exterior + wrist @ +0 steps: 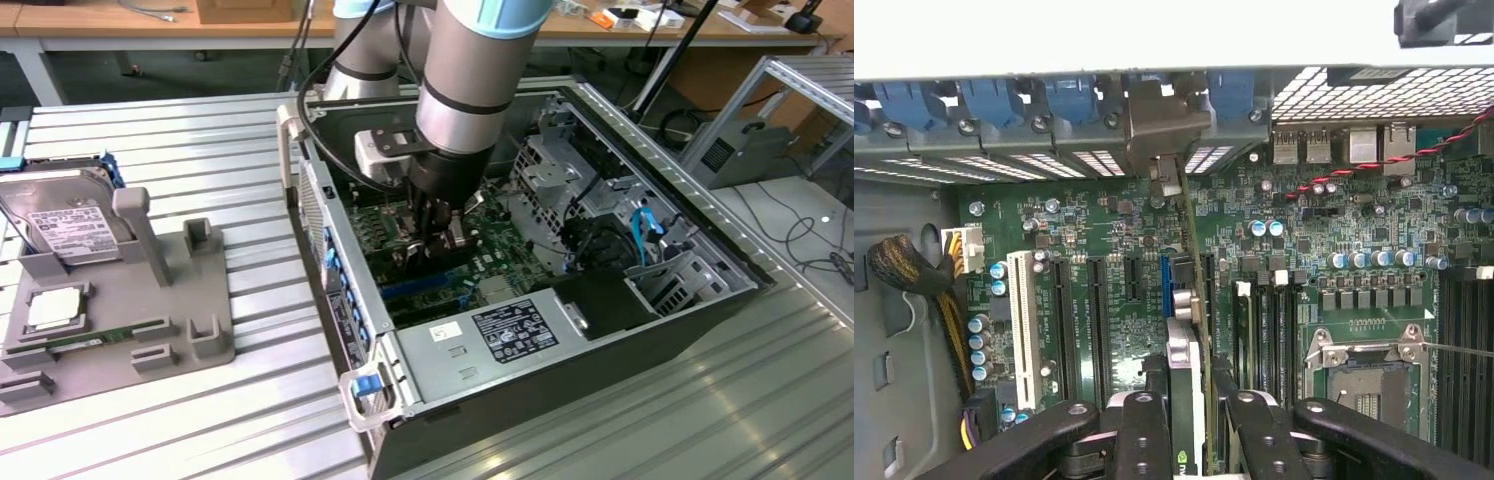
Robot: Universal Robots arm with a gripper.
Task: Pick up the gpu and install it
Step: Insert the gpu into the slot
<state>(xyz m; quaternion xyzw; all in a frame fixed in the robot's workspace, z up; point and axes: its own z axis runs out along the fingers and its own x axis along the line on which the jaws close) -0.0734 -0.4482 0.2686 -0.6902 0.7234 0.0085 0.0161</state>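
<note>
Black gripper (1189,415) fingers (1144,430) sit right at the wrist camera, pinched on either side of the gpu (1186,380), which stands on edge between them, so the gripper is closed on the card, not open. From the wrist view the card's long axis runs straight away from the camera toward the case's back wall, in line with the slots on the motherboard (1124,230), and its metal bracket (1166,125) is up at the row of slot covers with blue latches (1064,100). The card hangs directly over the blue-ended slot (1166,285), edge pointing down at it, and I judge it lined up with that slot; whether it is seated I cannot tell. In the exterior view the arm (467,90) reaches down into the open computer case (400,400) on the worktop (200,420), gripper (441,240) low over the board, while the grey parts holder (120,300) with the hard drive (60,225) sits well apart, to the exterior view's left.
</note>
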